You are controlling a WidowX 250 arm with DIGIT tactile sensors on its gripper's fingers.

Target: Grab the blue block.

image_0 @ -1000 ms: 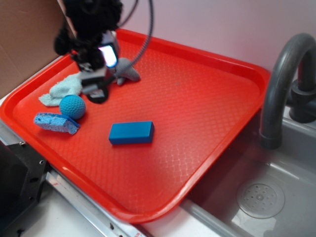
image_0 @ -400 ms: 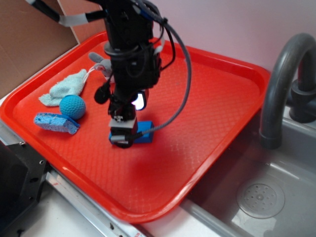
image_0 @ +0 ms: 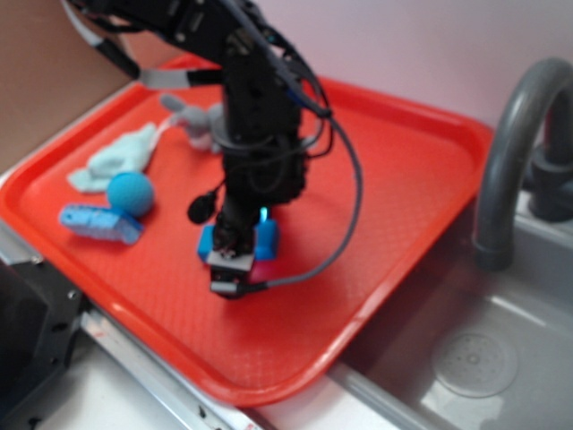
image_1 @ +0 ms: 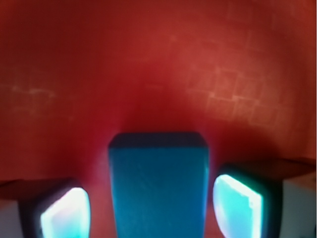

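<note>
My gripper (image_0: 235, 262) is down over the blue block (image_0: 266, 240), low on the red tray (image_0: 403, 170), a little toward seven o'clock from the tray's middle. In the exterior view my arm hides most of the block; only blue slivers show at either side of my wrist. The wrist view is clearer: the blue block (image_1: 157, 186) runs straight away from the camera toward twelve o'clock, and my fingertips (image_1: 237, 207) sit at its three and nine o'clock flanks, one each side, glowing pale with reflected light.

My jaws are spread, straddling the block's short width. A narrow strip of dark shadow shows between each pad and the block's side, so I judge I am not yet pressing on it. I am holding nothing.

So I take this as the end of the approach, with the block bracketed and the grasp itself not yet made. Next I need to close squarely across the narrow sides, then lift. The block looks smooth and hard-edged, so an uneven squeeze could twist it or let it slip.

The teal ball (image_0: 131, 192), the sponge piece (image_0: 98, 221) and the pale cloth (image_0: 119, 161) lie well apart toward nine and ten o'clock.
</note>
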